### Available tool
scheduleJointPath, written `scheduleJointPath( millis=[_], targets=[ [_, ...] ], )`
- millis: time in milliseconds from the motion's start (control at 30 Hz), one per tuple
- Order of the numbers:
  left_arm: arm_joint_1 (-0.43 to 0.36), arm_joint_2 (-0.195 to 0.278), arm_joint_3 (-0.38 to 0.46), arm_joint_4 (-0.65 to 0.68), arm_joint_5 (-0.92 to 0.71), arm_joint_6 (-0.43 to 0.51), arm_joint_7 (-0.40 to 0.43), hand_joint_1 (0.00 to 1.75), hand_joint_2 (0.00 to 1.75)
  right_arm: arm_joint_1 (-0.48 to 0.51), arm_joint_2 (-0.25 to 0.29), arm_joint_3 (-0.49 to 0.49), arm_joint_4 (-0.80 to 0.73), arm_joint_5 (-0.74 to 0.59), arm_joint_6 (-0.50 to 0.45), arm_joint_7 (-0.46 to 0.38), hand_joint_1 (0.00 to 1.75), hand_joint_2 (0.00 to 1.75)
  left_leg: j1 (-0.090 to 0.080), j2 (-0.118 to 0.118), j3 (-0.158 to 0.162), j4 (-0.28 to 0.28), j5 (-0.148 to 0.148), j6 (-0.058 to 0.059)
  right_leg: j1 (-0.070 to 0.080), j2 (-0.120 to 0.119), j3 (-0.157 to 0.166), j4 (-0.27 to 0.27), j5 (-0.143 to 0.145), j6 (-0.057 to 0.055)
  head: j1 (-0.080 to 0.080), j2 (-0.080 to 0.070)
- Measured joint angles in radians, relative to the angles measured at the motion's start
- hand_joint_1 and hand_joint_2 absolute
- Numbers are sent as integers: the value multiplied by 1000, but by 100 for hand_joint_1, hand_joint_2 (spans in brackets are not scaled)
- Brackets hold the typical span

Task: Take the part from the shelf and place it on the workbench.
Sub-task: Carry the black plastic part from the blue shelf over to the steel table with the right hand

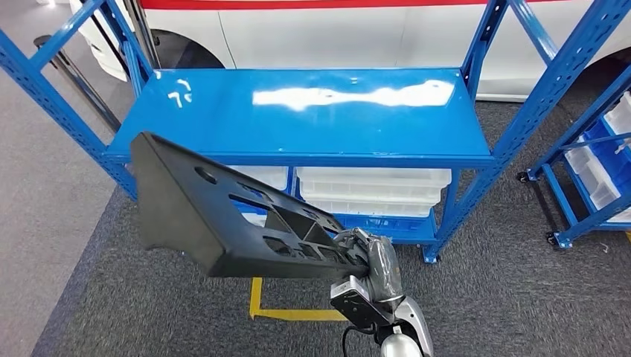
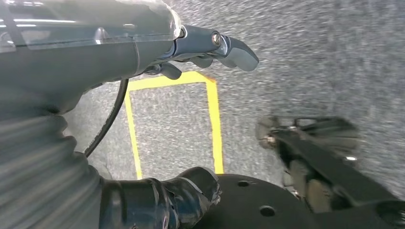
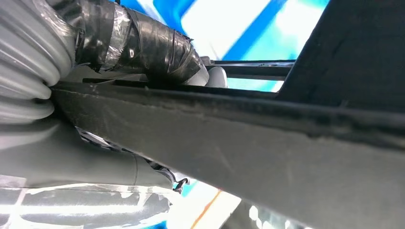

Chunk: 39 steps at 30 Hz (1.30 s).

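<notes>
The part is a long black plastic panel with cut-outs, held off the ground in front of the blue shelf. My right hand grips it at its near end, and the rest juts out to the left and upward. In the right wrist view the part runs across the picture with my taped thumb pressed over its edge. My left hand hangs over the carpet with its fingers apart and nothing in them.
The shelf's top board is bare and glossy; white bins sit on the level below. A white car stands behind the shelf. A second blue rack with bins is at the right. Yellow floor tape marks the grey carpet.
</notes>
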Motion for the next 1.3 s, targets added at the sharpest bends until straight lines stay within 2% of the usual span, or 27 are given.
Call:
scheduleJointPath(
  millis=[67, 133, 167, 200, 267, 300, 333, 400, 433, 467, 500, 533, 567, 633, 667, 700, 767, 800, 833, 933, 967, 1000, 1033, 1100, 1167, 1233, 1300],
  targets=[
    [-1, 4, 3, 0, -3, -3, -1, 0, 175, -5, -6, 10, 4, -29, 34, -5, 175, 175, -2, -1, 93, -94, 52, 11, 1, -1, -29, 3, 23, 3, 0, 0],
    [-4, 9, 7, -1, -7, -4, -1, 0, 175, -12, -10, 18, 6, -55, 66, -12, 175, 175, -10, -2, 204, -246, 45, 25, 2, -2, -43, 5, 44, 10, 0, 0],
    [-5, 11, 8, -1, -9, -5, -2, 0, 175, -15, -12, 22, 7, -65, 76, -14, 175, 175, -14, -2, 237, -298, 33, 32, 1, -3, -45, 2, 55, 16, 0, 0],
    [-5, 12, 10, -1, -10, -5, -2, 0, 175, -17, -13, 25, 7, -72, 83, -15, 175, 175, -18, -2, 250, -327, 27, 36, -1, -4, -45, -3, 68, 22, -1, 0],
    [-6, 12, 13, -1, -10, -5, -2, 0, 175, -20, -17, 30, 9, -79, 86, -16, 175, 175, -17, 1, 238, -342, 51, 46, -2, -3, -48, -12, 82, 35, -2, 0],
    [-7, 12, 13, -1, -10, -5, -2, 0, 175, -20, -19, 31, 10, -80, 87, -17, 175, 175, -14, 3, 228, -348, 67, 53, -2, 0, -54, -1, 60, 41, -2, 0],
    [-7, 12, 14, -1, -10, -5, -2, 0, 175, -20, -22, 32, 11, -81, 87, -17, 175, 175, -12, 5, 215, -353, 84, 59, -1, 4, -64, 29, 17, 45, -1, 0],
    [-7, 12, 14, -1, -10, -5, -2, 0, 175, -20, -28, 33, 14, -81, 87, -18, 175, 175, -11, 9, 181, -349, 112, 67, -4, 8, -88, 143, -96, 51, -1, 0],
    [-6, 12, 14, -1, -10, -5, -2, 0, 175, -20, -31, 34, 15, -81, 87, -17, 175, 175, -11, 9, 161, -343, 125, 66, -5, 8, -96, 205, -127, 53, -1, 0],
    [-6, 12, 14, -1, -11, -5, -2, 0, 175, -19, -33, 34, 16, -81, 87, -17, 175, 175, -11, 9, 140, -336, 136, 65, -7, 8, -95, 252, -130, 56, -1, 0],
    [-6, 12, 15, -1, -11, -5, -2, 0, 175, -19, -35, 34, 17, -82, 89, -17, 175, 175, -11, 9, 118, -327, 147, 62, -9, 8, -83, 272, -110, 58, -1, 0],
    [-6, 12, 15, -1, -11, -6, -2, 0, 175, -20, -37, 34, 17, -85, 94, -18, 175, 175, -10, 9, 95, -317, 156, 59, -10, 8, -54, 261, -81, 58, -1, 0],
    [-6, 12, 15, -1, -12, -6, -2, 0, 175, -21, -38, 34, 17, -91, 103, -18, 175, 175, -9, 9, 74, -305, 164, 55, -12, 8, -8, 215, -61, 58, -1, 0],
    [-6, 12, 15, -1, -16, -8, -2, 0, 175, -27, -40, 37, 17, -111, 136, -22, 175, 175, -10, 7, 42, -281, 175, 45, -9, 9, 93, 83, -84, 52, -2, 0],
    [-6, 12, 15, -1, -18, -8, -3, 0, 175, -30, -41, 39, 17, -125, 154, -25, 175, 175, -11, 7, 35, -273, 181, 38, -7, 10, 124, 33, -105, 47, -2, 0],
    [-6, 13, 15, -1, -21, -8, -4, 0, 175, -33, -42, 40, 18, -138, 172, -29, 175, 175, -10, 6, 31, -271, 188, 32, -3, 11, 135, 8, -119, 39, -2, 0],
    [-5, 15, 16, -1, -26, -10, -5, 0, 175, -37, -44, 42, 21, -164, 200, -37, 175, 175, -7, 4, 26, -269, 196, 18, -3, 8, 123, 0, -106, 22, -2, 0],
    [-4, 16, 17, -1, -28, -11, -5, 0, 175, -39, -44, 43, 22, -175, 212, -40, 175, 175, -5, 3, 21, -262, 184, 13, -3, 5, 114, -1, -95, 13, -2, 0],
    [-4, 17, 17, -1, -30, -12, -6, 0, 175, -41, -45, 44, 24, -186, 223, -43, 175, 175, -3, 1, 11, -239, 150, 7, -5, 3, 102, -3, -82, 5, -3, 0],
    [-5, 17, 17, -1, -33, -16, -6, 0, 175, -45, -45, 49, 27, -213, 252, -48, 175, 175, 2, 0, -17, -87, -5, -4, -6, 2, 52, -3, -41, -4, -5, 0],
    [-6, 17, 18, -1, -35, -17, -6, 0, 175, -45, -46, 50, 29, -223, 263, -49, 175, 175, 2, 0, -16, -41, -22, -6, -5, 1, 34, -2, -27, -4, -5, 0],
    [-6, 18, 19, -1, -37, -18, -6, 0, 175, -46, -48, 51, 32, -234, 276, -50, 175, 175, 2, 0, -3, -21, -10, -6, -4, 1, 16, 0, -14, -2, -5, 0],
    [-6, 19, 20, -1, -38, -19, -6, 0, 175, -47, -50, 52, 35, -245, 289, -51, 175, 175, 2, 0, 24, -30, 20, -5, -4, 0, -2, 3, -2, 0, -5, 0],
    [-7, 21, 21, -1, -42, -21, -5, 0, 175, -48, -53, 52, 39, -263, 307, -55, 175, 175, 1, -2, 118, -133, 65, 4, -3, 0, -30, 7, 19, 5, -5, 0],
    [-8, 24, 22, -1, -46, -22, -5, 0, 175, -50, -53, 52, 39, -278, 316, -58, 175, 175, -5, -4, 212, -269, 49, 15, -3, 0, -43, 7, 39, 13, -5, 0],
    [-9, 25, 23, -1, -49, -22, -4, 0, 175, -53, -53, 52, 39, -297, 322, -60, 175, 175, -12, -4, 239, -330, 35, 25, -5, -1, -46, -2, 63, 24, -5, 0],
    [-11, 25, 25, -1, -51, -22, -4, 0, 175, -54, -53, 52, 39, -320, 330, -58, 175, 175, -9, -1, 226, -341, 58, 37, -6, 0, -49, -8, 71, 37, -4, 0]
  ],
)
